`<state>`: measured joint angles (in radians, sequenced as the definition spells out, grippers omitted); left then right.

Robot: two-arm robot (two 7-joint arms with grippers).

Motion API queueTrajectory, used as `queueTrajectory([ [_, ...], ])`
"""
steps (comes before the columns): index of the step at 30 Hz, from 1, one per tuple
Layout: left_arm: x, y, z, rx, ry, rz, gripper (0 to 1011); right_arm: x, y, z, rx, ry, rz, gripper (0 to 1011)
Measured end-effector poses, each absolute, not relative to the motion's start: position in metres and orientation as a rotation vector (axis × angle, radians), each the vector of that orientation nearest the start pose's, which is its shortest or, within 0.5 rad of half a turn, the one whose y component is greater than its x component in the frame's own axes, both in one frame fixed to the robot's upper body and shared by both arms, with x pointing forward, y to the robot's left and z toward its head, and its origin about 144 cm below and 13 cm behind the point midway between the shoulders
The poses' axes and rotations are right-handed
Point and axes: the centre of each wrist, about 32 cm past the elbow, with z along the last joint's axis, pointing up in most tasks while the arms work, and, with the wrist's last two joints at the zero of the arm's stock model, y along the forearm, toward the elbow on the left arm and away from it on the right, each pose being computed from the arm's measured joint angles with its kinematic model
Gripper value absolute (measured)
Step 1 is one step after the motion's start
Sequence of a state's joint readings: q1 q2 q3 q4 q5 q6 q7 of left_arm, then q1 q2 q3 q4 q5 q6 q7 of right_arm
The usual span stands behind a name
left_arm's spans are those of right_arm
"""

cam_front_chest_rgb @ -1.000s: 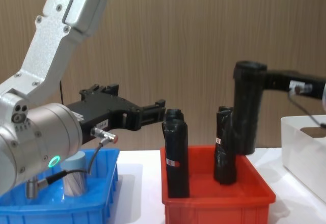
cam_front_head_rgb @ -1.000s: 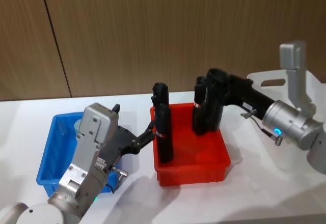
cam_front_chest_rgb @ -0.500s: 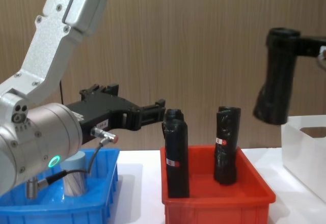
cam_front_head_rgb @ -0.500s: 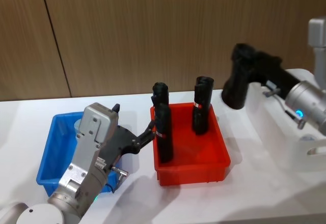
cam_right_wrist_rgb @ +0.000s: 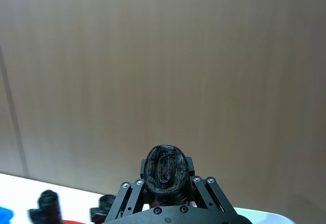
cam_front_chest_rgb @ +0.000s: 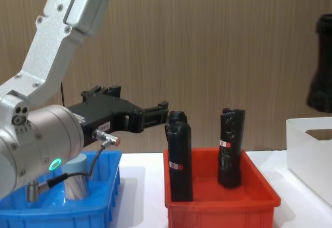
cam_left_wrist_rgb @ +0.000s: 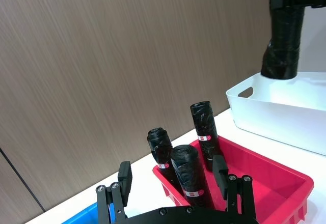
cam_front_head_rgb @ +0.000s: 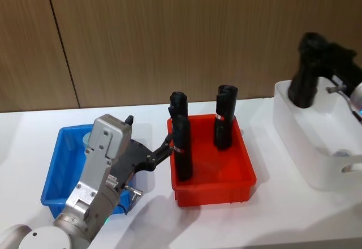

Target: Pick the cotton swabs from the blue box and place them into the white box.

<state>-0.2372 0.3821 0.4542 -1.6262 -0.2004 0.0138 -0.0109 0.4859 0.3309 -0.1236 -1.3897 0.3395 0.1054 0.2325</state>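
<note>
Right gripper (cam_right_wrist_rgb: 168, 196): jaws clamping black roll (cam_front_head_rgb: 305, 79), long axis near vertical, above white box (cam_front_head_rgb: 317, 141). Left gripper (cam_front_chest_rgb: 150, 115): jaws wide, beside blue box (cam_front_head_rgb: 54, 175). Cotton swabs (cam_front_chest_rgb: 76, 179) upright.

No readable text, brand, number or sign anywhere. Small red-and-white labels on the black rolls (cam_front_chest_rgb: 179, 163) standing in the red bin (cam_front_chest_rgb: 223, 207), print too small to make out. A similar white tag on the left gripper (cam_front_chest_rgb: 155, 111), blank at this size.
</note>
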Motion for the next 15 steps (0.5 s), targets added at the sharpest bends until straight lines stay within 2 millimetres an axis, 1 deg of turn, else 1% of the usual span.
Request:
queueTrajectory([
  [2, 0.492, 0.198, 1.204, 0.061, -0.268, 1.124, 1004, 0.576, -0.308, 1.281, 0.091, -0.159, -1.301, 351],
  [7, 0.492, 0.198, 1.204, 0.061, -0.268, 1.124, 1004, 0.574, -0.323, 1.282, 0.068, -0.170, -1.385, 351],
  [15, 0.492, 0.198, 1.204, 0.061, -0.268, 1.124, 1003, 0.575, -0.342, 1.276, 0.017, -0.145, -1.471, 351],
])
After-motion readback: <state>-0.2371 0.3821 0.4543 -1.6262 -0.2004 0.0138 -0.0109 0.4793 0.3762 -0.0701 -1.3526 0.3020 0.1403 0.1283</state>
